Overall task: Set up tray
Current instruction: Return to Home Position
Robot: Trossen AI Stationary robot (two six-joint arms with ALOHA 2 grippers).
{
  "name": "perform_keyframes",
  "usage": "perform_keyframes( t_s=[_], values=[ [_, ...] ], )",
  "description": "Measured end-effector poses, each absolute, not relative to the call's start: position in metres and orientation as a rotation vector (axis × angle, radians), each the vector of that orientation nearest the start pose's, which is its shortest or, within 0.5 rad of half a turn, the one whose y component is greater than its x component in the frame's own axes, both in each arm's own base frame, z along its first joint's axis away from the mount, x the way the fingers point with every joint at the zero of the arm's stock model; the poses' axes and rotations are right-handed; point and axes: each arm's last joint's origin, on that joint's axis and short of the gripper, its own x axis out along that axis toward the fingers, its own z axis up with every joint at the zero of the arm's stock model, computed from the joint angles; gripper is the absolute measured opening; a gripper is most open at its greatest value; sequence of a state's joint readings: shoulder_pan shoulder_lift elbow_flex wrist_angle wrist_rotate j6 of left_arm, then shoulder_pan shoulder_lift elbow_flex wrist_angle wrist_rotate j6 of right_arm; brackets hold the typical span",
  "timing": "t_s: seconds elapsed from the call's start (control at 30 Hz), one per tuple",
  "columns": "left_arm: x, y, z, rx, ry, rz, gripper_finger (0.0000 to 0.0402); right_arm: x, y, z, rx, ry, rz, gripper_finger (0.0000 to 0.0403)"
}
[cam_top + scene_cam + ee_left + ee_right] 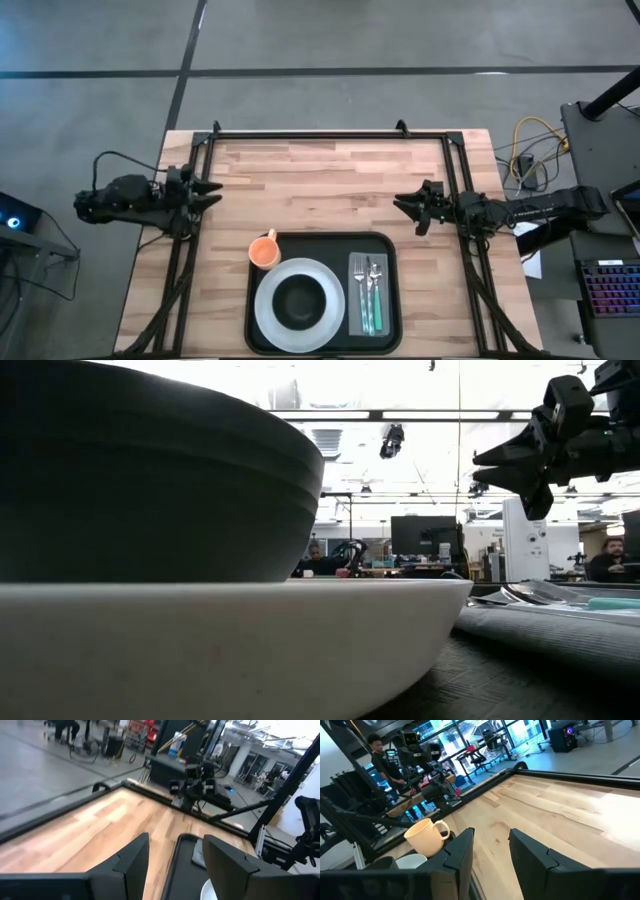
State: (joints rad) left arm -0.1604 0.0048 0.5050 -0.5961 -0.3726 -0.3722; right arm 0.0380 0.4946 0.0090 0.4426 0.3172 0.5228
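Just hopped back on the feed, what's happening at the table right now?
Nothing is being handled. The left pincer and the right pincer hang open and empty at opposite sides of the table, apart from the tray. It holds a white plate with a black bowl on it, a grey napkin with cutlery laid on top, and an orange cup at one corner.

Overhead straight down, low view hard against plate (200,640), tray (330,245) shared

Your left arm (130,200) stretched level from the left, jaws parted and pointing inward, your right arm (520,210) mirrored from the right, jaws likewise parted.
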Motion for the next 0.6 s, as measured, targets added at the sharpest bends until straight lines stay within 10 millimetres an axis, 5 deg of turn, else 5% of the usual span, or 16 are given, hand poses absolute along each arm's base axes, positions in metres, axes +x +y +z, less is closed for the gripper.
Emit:
perform_keyframes(
  t_s=[0.6],
  values=[
    [0.050, 0.003, 0.254, -0.375, 0.223, 0.269, 0.0166, 0.128, -0.004, 0.164, 0.512, -0.033, -0.282, 0.0118]
  ],
)
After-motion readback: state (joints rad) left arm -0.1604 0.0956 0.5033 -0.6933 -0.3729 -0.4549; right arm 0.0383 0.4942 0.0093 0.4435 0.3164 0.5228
